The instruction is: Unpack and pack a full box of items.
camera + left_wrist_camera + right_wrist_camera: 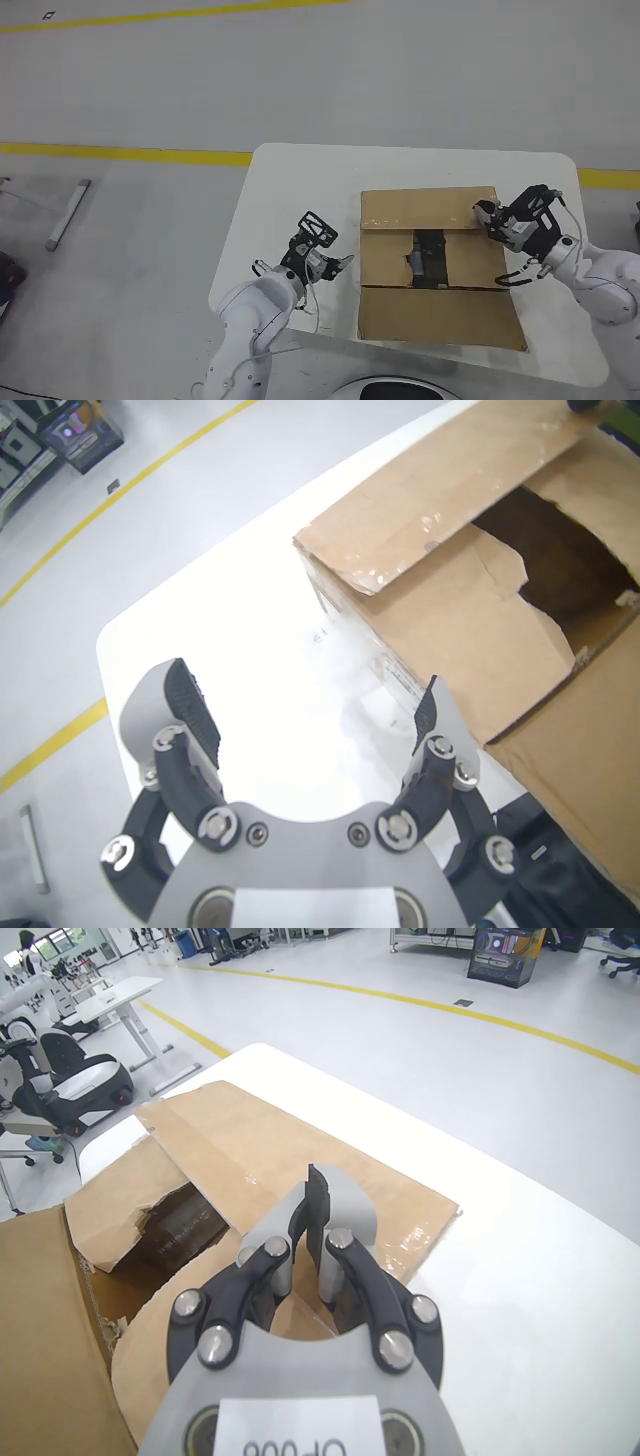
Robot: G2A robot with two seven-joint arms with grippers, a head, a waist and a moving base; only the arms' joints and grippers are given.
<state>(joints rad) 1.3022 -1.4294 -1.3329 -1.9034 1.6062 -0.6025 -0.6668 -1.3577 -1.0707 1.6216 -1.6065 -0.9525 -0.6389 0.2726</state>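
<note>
The box (440, 318) lies between our grippers. Our right gripper (311, 1198) sits clenched at the right end of its far flap (425, 208), whose long edge runs across the box; whether cardboard is pinched we cannot tell. Our left gripper (305, 675) hangs released just left of the box, farther from that flap.

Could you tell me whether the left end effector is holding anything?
No, the left end effector is open and empty over the table, beside the box.
</note>
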